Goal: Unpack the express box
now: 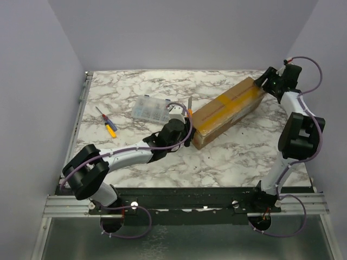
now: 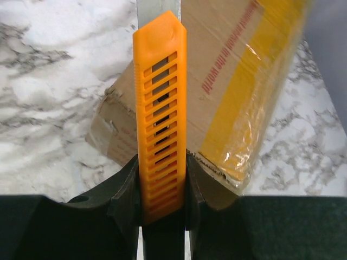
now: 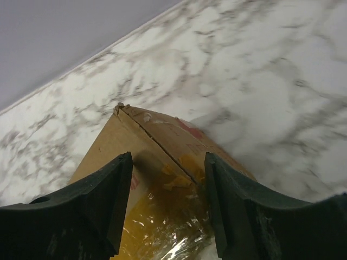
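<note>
The box (image 1: pixel 227 111) lies diagonally on the desk (image 1: pixel 227 157), right of centre. The left end effector (image 2: pixel 162 184) is clenched on an orange knife (image 2: pixel 161 108), held just beside the box's near end. The right end effector (image 3: pixel 168 179) is released, fingers spread over the box's far end.

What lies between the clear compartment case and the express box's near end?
The left end effector, shut on an orange utility knife, occupies that gap between the clear case and the express box; the top external view shows it.
</note>
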`<state>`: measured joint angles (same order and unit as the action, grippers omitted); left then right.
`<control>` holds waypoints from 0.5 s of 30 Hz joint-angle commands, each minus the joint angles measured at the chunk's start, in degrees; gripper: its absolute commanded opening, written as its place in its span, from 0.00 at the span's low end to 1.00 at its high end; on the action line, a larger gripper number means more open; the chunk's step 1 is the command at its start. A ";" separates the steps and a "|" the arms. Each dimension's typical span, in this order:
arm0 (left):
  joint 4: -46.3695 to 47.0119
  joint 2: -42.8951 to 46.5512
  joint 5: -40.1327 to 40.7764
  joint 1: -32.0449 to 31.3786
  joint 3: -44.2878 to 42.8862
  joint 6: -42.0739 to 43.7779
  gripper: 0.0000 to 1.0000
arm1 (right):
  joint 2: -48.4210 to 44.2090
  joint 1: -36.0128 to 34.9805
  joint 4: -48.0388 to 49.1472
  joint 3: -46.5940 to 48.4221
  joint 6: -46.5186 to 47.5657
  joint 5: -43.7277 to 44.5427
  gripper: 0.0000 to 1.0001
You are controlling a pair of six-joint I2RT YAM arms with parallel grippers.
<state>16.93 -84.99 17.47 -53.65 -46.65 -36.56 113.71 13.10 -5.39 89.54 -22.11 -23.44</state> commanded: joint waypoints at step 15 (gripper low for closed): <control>-22.64 -33.35 -8.31 12.21 -51.15 16.85 0.00 | -63.70 -4.36 -19.82 -56.09 -14.75 -2.22 0.76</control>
<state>2.66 -116.03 25.69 -35.68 -89.36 -22.48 59.20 14.68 -7.29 37.80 -31.16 -9.93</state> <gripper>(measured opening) 0.337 0.734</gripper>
